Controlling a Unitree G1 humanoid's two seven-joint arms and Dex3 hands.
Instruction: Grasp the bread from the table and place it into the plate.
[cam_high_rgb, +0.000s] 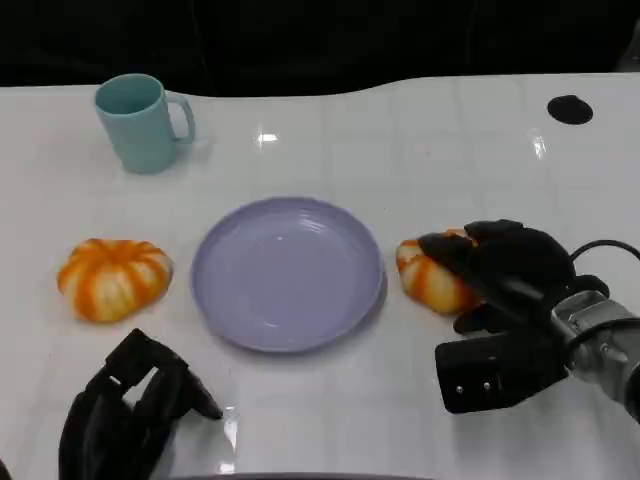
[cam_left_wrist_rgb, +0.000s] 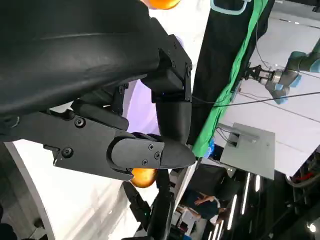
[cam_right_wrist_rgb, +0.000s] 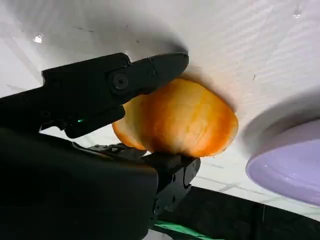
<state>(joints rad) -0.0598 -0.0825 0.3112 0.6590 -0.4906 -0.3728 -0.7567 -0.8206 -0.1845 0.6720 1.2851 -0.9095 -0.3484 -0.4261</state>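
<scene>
Closing around the orange-and-white striped bread roll (cam_high_rgb: 432, 276), the right hand (cam_high_rgb: 505, 275) has its black fingers (cam_right_wrist_rgb: 150, 75) over the top of the roll and a lower finger beneath it, as the right wrist view confirms. The roll appears to sit on the white table (cam_high_rgb: 450, 150), just beside the right rim of the round lavender plate (cam_high_rgb: 288, 272).

Risk 1: the closing fingers cover only the roll's near side. A soft, rounded crust may slip or roll out during the lift.

Risk 2: the plate rim is close. A low carry could strike it and push the plate leftward.

Risk 3: excess finger pressure may crush the roll.

A second orange striped roll (cam_high_rgb: 112, 278) lies left of the plate. The left hand (cam_high_rgb: 130, 410) rests low near the table edge, fingers curled, holding nothing. A teal ceramic mug (cam_high_rgb: 140, 122) stands well apart at the far left.
</scene>
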